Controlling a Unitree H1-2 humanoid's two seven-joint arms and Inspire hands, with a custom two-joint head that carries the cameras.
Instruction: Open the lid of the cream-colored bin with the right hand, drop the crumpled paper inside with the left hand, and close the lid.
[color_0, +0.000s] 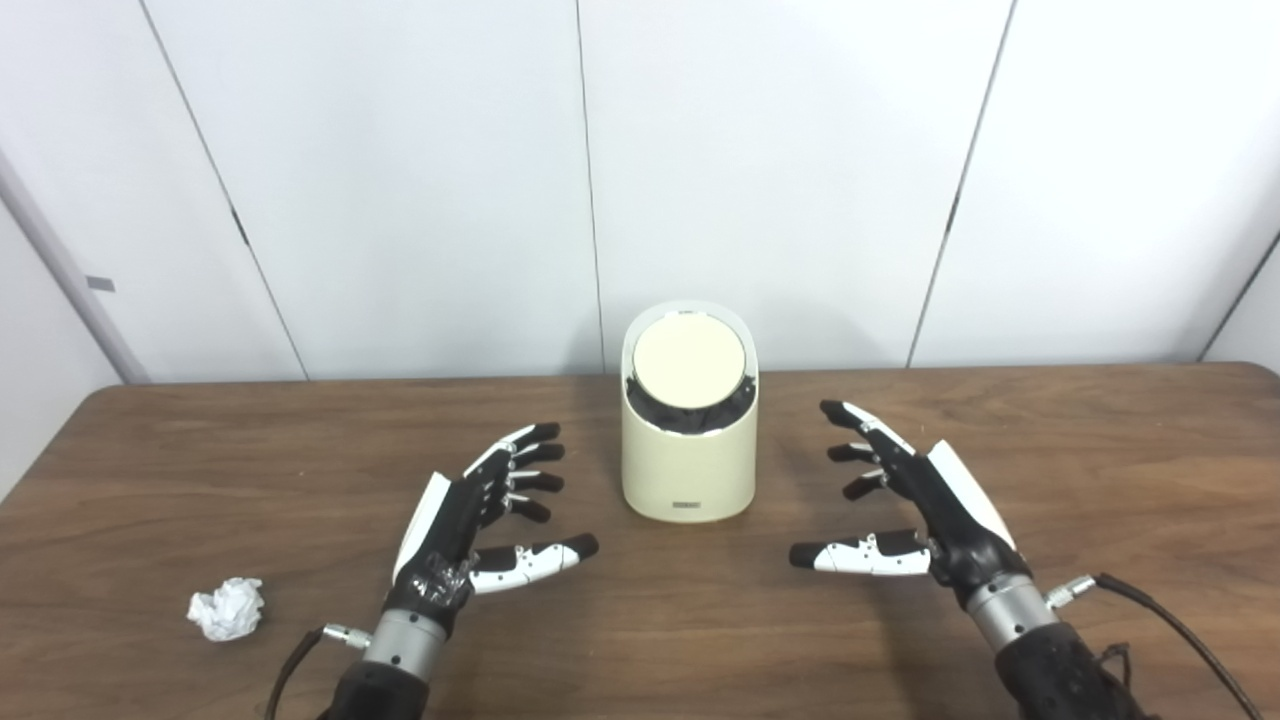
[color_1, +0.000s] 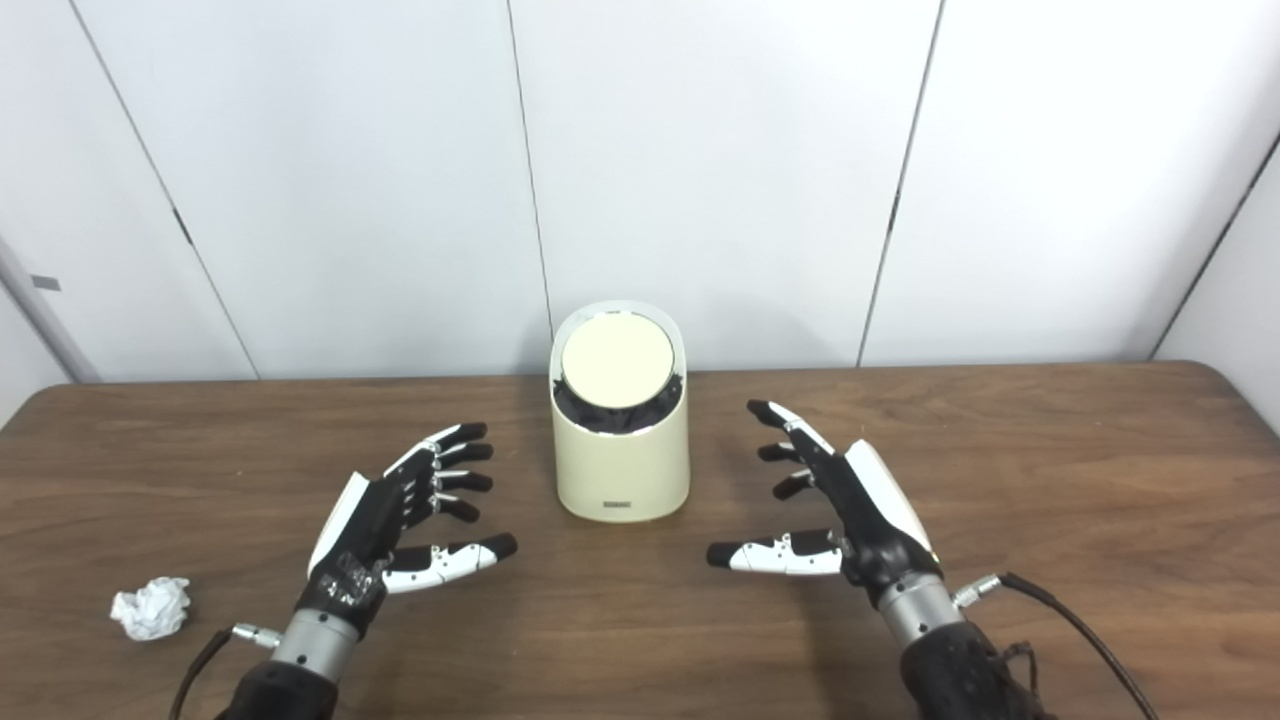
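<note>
I am holding my right hand (color_0: 920, 510) and left hand (color_0: 480, 520) spread and empty either side of the cream-colored cylindrical plastic bin (color_0: 688, 420), standing mid-desk toward the far edge, its round lid (color_0: 689, 363) open. The crumpled white paper ball (color_0: 227, 608) is lying near the brown wooden desk's (color_0: 1100, 450) near-left corner; nothing is done yet.

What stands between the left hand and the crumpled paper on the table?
Nothing visible does. The crumpled paper lies alone on the table, outward from the left hand; only bare wood separates them. The bin stands on that hand's other side.
</note>
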